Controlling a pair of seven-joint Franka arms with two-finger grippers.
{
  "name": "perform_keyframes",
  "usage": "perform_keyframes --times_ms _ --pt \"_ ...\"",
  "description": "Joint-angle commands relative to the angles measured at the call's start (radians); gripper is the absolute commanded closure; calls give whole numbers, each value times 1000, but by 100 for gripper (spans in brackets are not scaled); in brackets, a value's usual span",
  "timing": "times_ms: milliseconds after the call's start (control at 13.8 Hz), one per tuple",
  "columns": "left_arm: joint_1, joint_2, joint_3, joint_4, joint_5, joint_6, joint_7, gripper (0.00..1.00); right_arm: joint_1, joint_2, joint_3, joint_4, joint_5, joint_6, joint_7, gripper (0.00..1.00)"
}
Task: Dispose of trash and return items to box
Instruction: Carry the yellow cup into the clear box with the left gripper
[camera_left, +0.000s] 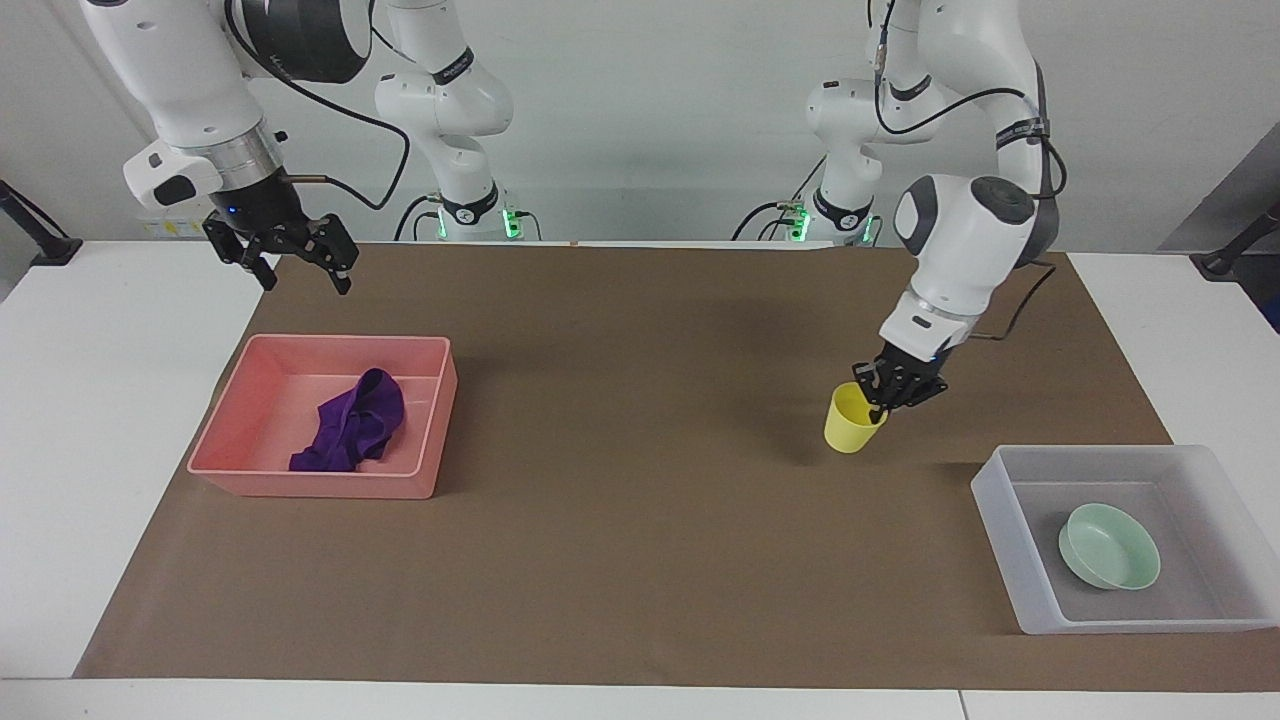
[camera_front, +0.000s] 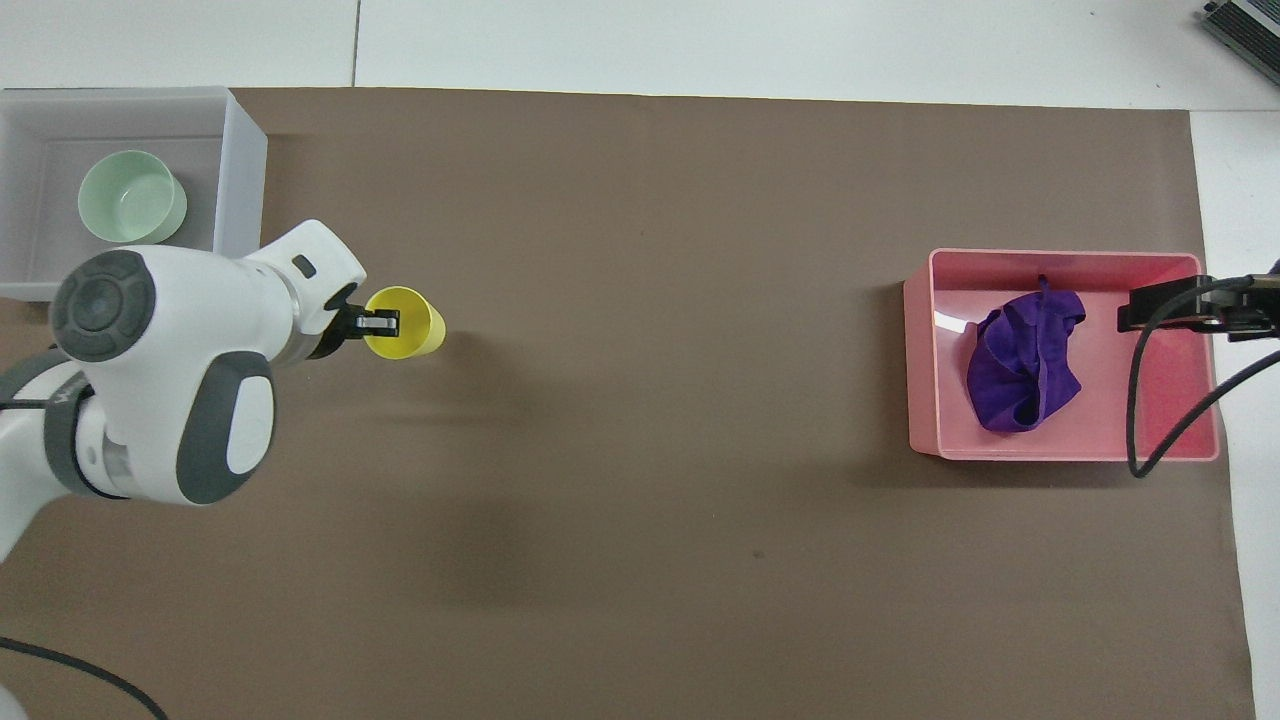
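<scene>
jaws of the left gripper (camera_left: 880, 400) are pinching the yellow cup's (camera_left: 851, 421) rim, holding it tilted over brown paper (camera_left: 640, 560) beside the translucent box (camera_left: 1000, 505) containing the round mint bowl (camera_left: 1110, 546). right gripper (camera_left: 295, 265), jaws spread, is hanging over the table by the pink tray (camera_left: 232, 420) holding the wrinkled purple rag (camera_left: 355, 422).

Yellow cup (camera_left: 851, 421) in left gripper (camera_left: 893, 393)
</scene>
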Motion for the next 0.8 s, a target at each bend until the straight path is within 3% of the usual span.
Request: perform_keyframes --times_ms 0,218,364,727 --pt "70 65 -5 139 -2 -25 9 100 53 -12 -15 14 -13 -56 17 0" --pt "171 126 -5 260 1 -21 32 100 37 15 -28 100 -6 -133 19 0" --pt "228 165 -7 299 41 -1 134 100 43 11 -28 96 -12 -135 19 0" --pt "363 341 -11 542 142 -28 237 100 61 -15 -29 42 -41 -112 -2 0"
